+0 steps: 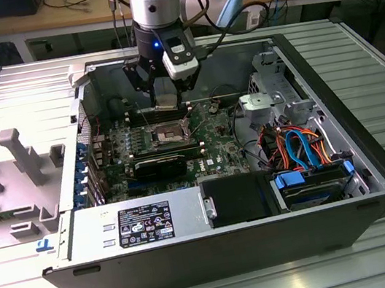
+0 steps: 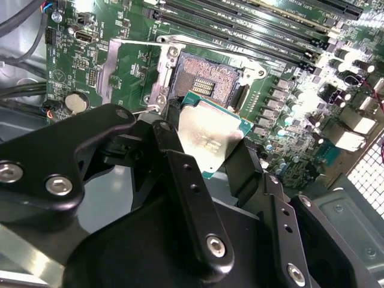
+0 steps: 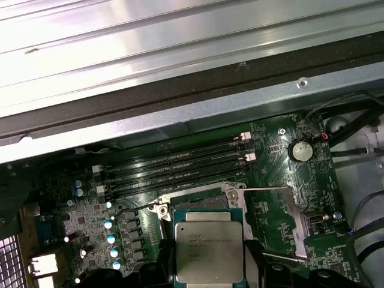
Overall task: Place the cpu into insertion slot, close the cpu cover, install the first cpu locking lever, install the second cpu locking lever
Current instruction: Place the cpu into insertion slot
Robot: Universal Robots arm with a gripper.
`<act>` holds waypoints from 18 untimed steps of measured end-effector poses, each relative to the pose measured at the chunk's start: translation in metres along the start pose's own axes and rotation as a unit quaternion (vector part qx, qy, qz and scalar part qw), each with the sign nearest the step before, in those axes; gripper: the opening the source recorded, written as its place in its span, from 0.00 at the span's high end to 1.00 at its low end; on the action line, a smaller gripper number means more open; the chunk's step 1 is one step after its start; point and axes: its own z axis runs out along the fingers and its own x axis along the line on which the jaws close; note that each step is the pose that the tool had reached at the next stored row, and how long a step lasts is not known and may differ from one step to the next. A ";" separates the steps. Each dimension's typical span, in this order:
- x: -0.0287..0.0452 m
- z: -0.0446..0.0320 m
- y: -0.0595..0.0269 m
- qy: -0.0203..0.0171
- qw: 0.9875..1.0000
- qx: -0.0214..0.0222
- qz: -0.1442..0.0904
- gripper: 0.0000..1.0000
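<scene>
Above the open insertion slot [image 2: 207, 81], cpu [image 2: 211, 137] in claw [image 2: 204, 144]

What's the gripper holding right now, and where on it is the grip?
The gripper holds the cpu by two opposite side edges, metal top exposed, above the insertion slot.

Second wrist view: cpu [image 2: 210, 138] lower corner hidden behind gripper fingers [image 2: 180, 174]; insertion slot [image 2: 207, 81] near edge covered by cpu.

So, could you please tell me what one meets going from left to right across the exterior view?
The grey moulded plastic fixture → the square silver-rimmed insertion slot → the silver metal drive cage.
</scene>
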 end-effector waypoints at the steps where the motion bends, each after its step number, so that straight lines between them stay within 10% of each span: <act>1: 0.0000 0.0000 0.0000 0.000 1.000 0.000 0.003 0.45; 18: 0.0000 0.0010 0.0000 0.000 0.997 -0.001 0.080 0.45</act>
